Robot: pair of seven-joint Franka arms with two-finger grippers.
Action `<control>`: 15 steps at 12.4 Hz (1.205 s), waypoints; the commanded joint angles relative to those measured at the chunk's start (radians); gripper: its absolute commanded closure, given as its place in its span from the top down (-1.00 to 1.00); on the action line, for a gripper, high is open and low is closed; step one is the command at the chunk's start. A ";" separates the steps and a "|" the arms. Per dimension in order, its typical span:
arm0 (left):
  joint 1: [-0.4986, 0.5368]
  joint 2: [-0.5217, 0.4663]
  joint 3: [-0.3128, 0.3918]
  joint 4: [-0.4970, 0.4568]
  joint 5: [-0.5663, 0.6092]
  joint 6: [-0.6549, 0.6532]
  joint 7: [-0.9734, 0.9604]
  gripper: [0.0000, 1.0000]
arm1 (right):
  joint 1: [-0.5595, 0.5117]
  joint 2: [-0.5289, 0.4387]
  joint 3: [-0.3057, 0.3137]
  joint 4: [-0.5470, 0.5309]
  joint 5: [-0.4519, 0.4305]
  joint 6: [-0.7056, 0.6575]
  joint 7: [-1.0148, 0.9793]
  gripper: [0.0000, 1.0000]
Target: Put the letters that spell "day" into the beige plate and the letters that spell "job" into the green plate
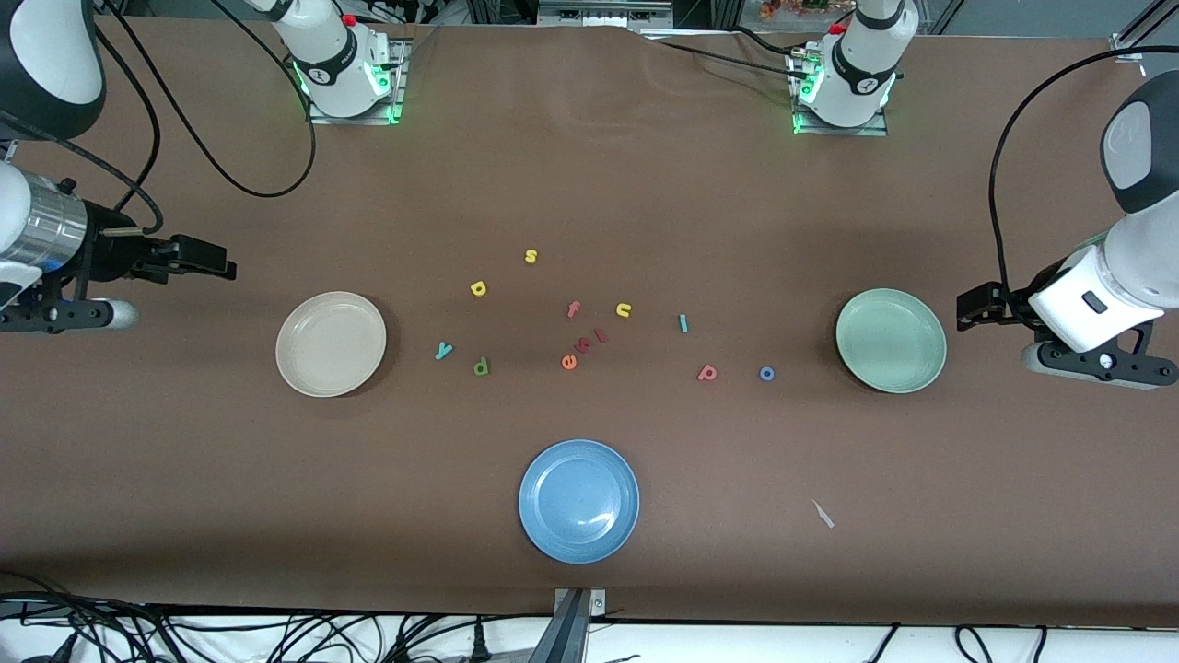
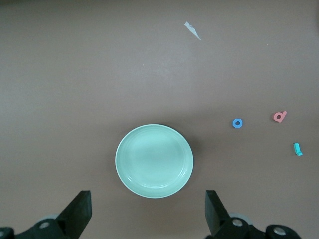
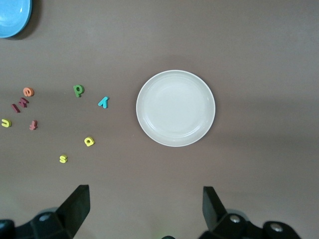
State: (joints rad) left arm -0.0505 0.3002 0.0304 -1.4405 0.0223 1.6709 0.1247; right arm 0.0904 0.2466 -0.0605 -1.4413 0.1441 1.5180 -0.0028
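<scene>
The beige plate (image 1: 331, 343) (image 3: 175, 108) lies empty toward the right arm's end. Beside it on the table are the teal "y" (image 1: 444, 350) (image 3: 103, 102), green "d" (image 1: 481, 366) (image 3: 78, 90) and yellow "a" (image 1: 478, 288) (image 3: 88, 141). The green plate (image 1: 891, 339) (image 2: 154, 160) lies empty toward the left arm's end, with the blue "o" (image 1: 766, 373) (image 2: 238, 123), pink "b" (image 1: 706, 372) (image 2: 279, 117) and teal "j" (image 1: 682, 322) (image 2: 297, 149) beside it. My right gripper (image 1: 207, 258) (image 3: 145, 206) hovers open by the beige plate. My left gripper (image 1: 974, 308) (image 2: 148, 209) hovers open by the green plate. Both hold nothing.
A blue plate (image 1: 578, 500) sits nearest the front camera at mid-table. Other letters lie between the two groups: yellow "s" (image 1: 531, 256), red "f" (image 1: 573, 309), yellow "u" (image 1: 624, 310), orange "e" (image 1: 569, 362). A white scrap (image 1: 822, 514) lies near the front edge.
</scene>
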 commanded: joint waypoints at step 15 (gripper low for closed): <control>-0.090 0.223 0.005 -0.021 -0.148 0.145 -0.174 1.00 | 0.034 0.082 0.137 -0.145 -0.006 0.209 0.077 0.99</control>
State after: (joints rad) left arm -0.1109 0.4995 0.0238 -1.4439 -0.0404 1.7815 -0.0156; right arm 0.1249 0.3359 0.0303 -1.5586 0.1436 1.6921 -0.0228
